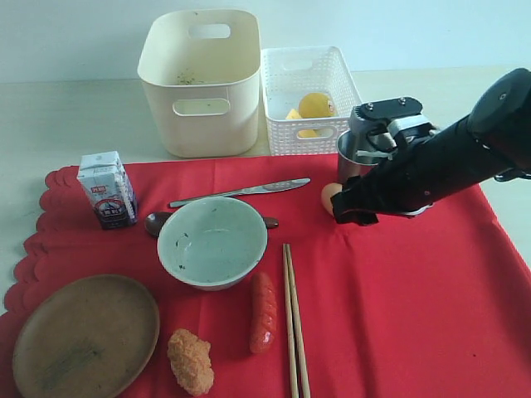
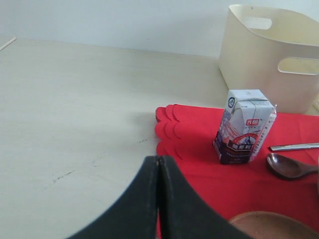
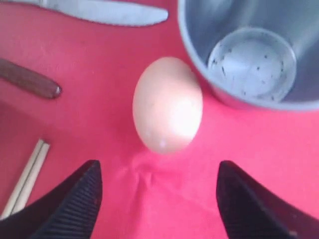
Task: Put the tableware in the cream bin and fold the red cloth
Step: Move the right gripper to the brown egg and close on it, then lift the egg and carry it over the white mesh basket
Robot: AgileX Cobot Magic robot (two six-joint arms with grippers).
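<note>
- Steel cup (image 3: 251,62) is standing upright, mouth up, on the red cloth (image 1: 415,290), with the white lattice basket (image 1: 282,124) sitting just behind the cup.
- The right gripper (image 3: 158,164) is hovering low and close to the cup, with its fingers spread wide and nothing between them; it is gripping nothing.
- A toy egg (image 3: 167,104) is lying just beside the cup. It may be touching the wall, but the wrist view is not making that clear.
- The gap between the fingers is lining up with the egg, not the cup; the cup is sitting off that line, past the egg and to one side.
- Being round and upright, the cup is offering no long axis along the cloth, so any approach around its wall or rim looks equally workable.
- The left gripper (image 2: 158,159) is sitting with its fingers pressed together, empty, well apart from the cup on the side where the milk carton (image 1: 106,189) is standing.
- The right arm is clearly the nearer one to the cup.
- To take the cup, the right gripper would likely be needing a short sideways shift toward the cup, clearing the egg.
- The cream bin (image 1: 158,116) is waiting beyond the basket from the cup.
</note>
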